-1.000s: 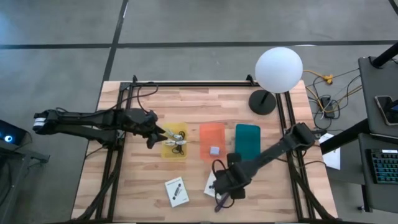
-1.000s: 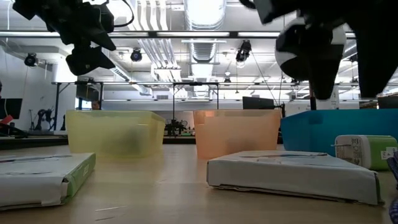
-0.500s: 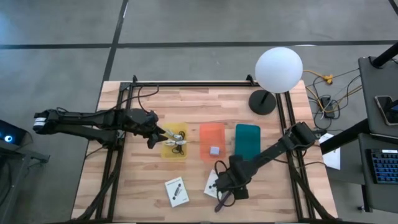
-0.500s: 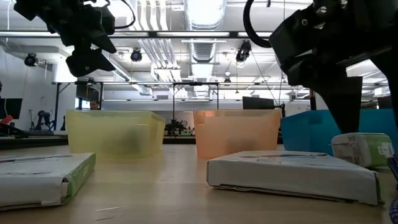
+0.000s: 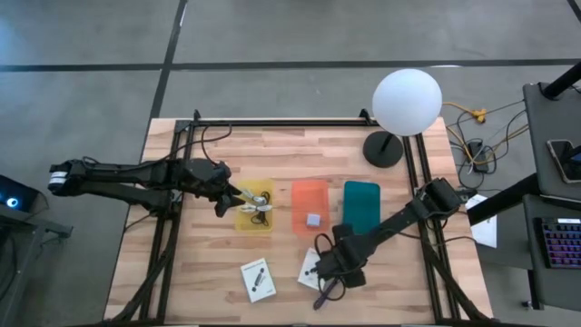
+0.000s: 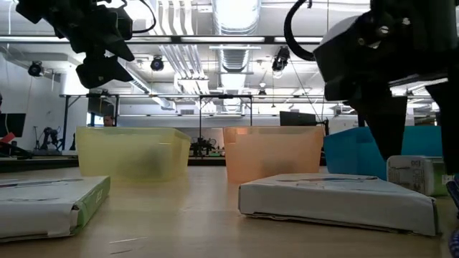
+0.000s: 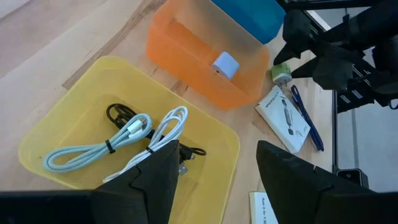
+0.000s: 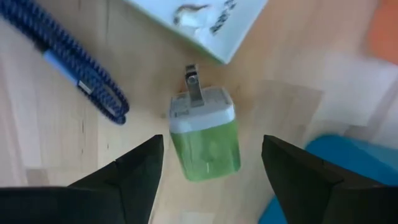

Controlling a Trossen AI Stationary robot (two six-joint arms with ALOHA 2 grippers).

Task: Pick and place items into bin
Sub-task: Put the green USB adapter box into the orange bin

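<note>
Over the yellow bin of coiled cables, the left gripper hovers open. Rightward, past a white card box, the right gripper hangs open around a green plug adapter beside a blue strap.

Low view: left box cut off at picture's edge; green plug half hidden behind right arm. High view: print on both boxes too small to read; plug hidden under right gripper.
</note>
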